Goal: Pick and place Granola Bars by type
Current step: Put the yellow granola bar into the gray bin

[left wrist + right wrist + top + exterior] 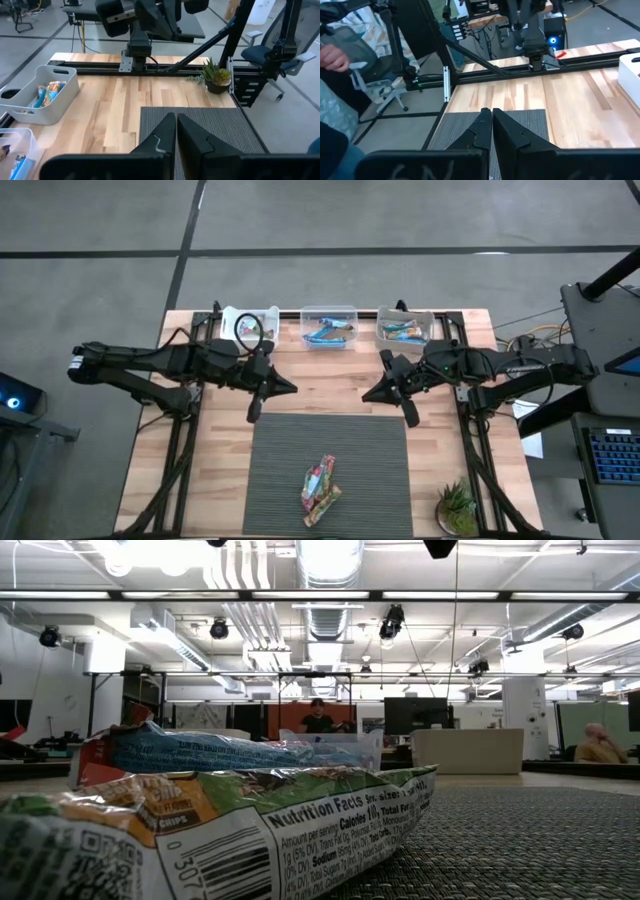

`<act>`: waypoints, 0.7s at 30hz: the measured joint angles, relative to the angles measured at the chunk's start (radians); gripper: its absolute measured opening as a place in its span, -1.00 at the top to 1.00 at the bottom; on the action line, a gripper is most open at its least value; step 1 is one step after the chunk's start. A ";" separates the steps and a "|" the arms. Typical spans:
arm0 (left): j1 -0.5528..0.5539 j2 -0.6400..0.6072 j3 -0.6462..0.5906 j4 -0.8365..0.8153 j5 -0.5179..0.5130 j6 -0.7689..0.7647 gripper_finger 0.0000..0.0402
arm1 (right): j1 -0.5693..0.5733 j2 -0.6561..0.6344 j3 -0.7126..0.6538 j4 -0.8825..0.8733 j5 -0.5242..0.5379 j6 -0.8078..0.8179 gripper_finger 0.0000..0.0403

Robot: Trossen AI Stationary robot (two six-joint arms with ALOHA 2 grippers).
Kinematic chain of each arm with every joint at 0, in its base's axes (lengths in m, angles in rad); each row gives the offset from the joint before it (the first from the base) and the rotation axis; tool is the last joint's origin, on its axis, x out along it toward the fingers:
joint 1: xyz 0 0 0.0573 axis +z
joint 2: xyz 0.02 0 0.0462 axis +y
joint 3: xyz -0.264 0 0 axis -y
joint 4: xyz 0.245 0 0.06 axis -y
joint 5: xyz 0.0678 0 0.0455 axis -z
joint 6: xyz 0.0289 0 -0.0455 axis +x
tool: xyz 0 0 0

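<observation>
Both grippers are seen closed on nothing, the left gripper (289, 387) and right gripper (368, 394) held above the wooden table (215, 480) at the far edge of a grey mat (370, 480). Grey floor surrounds the table; an open hall with ceiling ducts is seen beyond. Three bins (329, 326) are lined along the far edge, holding bars. Two or three multicoloured granola bars (320, 489) lie piled on the mat's near part, long axes running roughly near-to-far, slightly tilted. One potted plant (457, 507) is set at the near right corner.

Pale wood table (225, 470) under a dark grey ribbed mat (370, 470); multicoloured green, red and orange bars (320, 490); blue bars (328, 332) in a clear bin (329, 311).
</observation>
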State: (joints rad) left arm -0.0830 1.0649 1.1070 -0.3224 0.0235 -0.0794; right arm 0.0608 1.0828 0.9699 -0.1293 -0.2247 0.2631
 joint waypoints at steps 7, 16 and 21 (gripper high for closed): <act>0.000 0.000 -0.001 0.000 0.000 -0.007 1.00 | 0.001 0.000 0.000 -0.001 0.019 0.025 0.96; 0.000 0.000 -0.001 0.000 0.001 -0.007 1.00 | 0.007 0.000 0.000 -0.001 0.019 0.026 0.96; 0.000 0.000 -0.001 0.000 0.001 -0.007 1.00 | 0.007 0.000 0.000 -0.001 0.019 0.025 0.96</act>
State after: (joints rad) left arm -0.0830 1.0645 1.1061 -0.3222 0.0245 -0.0868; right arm 0.0681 1.0828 0.9699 -0.1307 -0.2058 0.2883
